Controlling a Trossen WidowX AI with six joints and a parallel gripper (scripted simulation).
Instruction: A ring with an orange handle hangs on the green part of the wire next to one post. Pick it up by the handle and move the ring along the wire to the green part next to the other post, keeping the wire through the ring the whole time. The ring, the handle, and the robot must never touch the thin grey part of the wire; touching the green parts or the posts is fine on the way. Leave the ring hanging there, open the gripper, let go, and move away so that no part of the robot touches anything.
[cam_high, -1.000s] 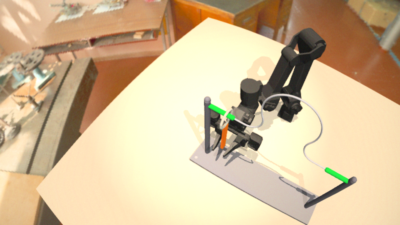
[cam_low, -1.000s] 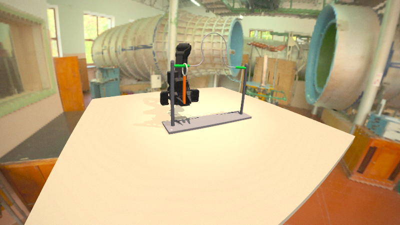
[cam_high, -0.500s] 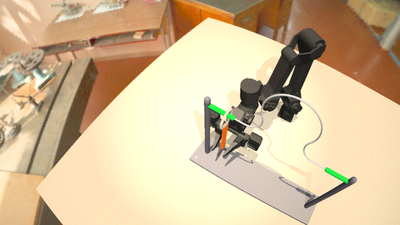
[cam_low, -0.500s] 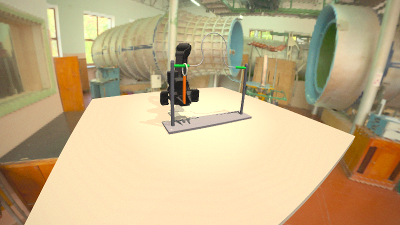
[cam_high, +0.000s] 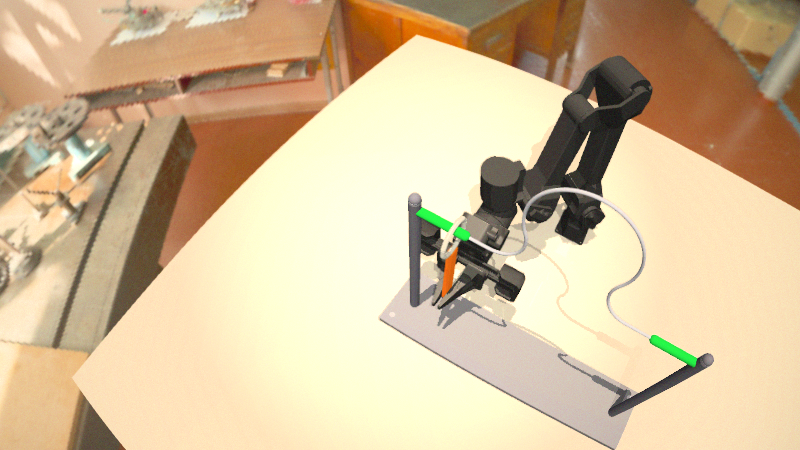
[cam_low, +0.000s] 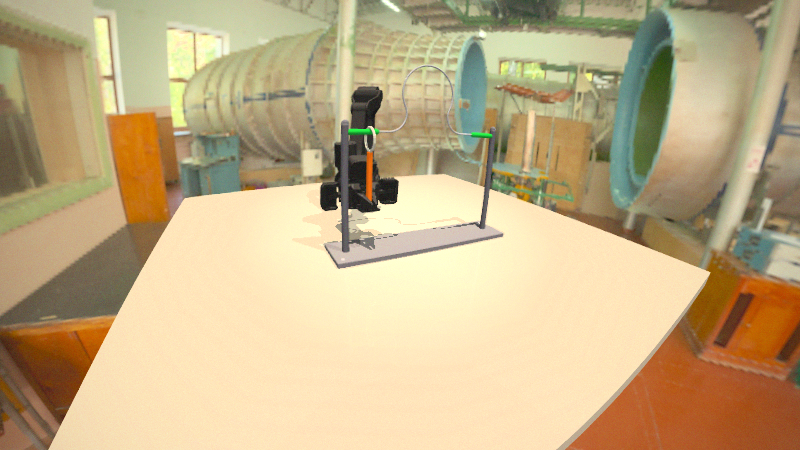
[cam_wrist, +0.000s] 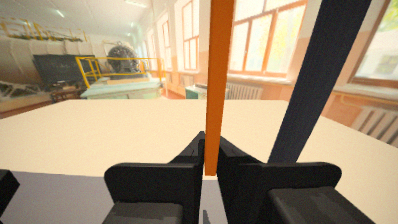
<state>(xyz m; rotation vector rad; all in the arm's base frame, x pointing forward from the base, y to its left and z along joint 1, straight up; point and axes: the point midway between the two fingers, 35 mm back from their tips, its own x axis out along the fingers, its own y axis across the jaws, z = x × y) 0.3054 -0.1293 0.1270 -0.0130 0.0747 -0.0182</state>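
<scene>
The pale ring (cam_high: 445, 244) (cam_low: 365, 141) hangs around the green part (cam_high: 433, 219) (cam_low: 358, 132) beside the near-left post (cam_high: 414, 257) (cam_low: 345, 190) (cam_wrist: 320, 75), towards that part's inner end. Its orange handle (cam_high: 449, 271) (cam_low: 369, 173) (cam_wrist: 216, 75) points down, almost upright. My gripper (cam_high: 437, 305) (cam_low: 373, 208) (cam_wrist: 207, 135) is shut on the handle's lower part, well below the wire. The thin grey wire (cam_high: 643, 251) (cam_low: 426, 66) curves up and over to the other green part (cam_high: 674, 350) (cam_low: 481, 134). The exact finger contact is partly hidden.
The other post (cam_high: 660, 387) (cam_low: 487, 179) stands at the far end of the grey base board (cam_high: 503, 363) (cam_low: 413, 246) (cam_wrist: 50, 195). In the wrist view the nearer post rises just right of the handle. My arm reaches in from behind the wire.
</scene>
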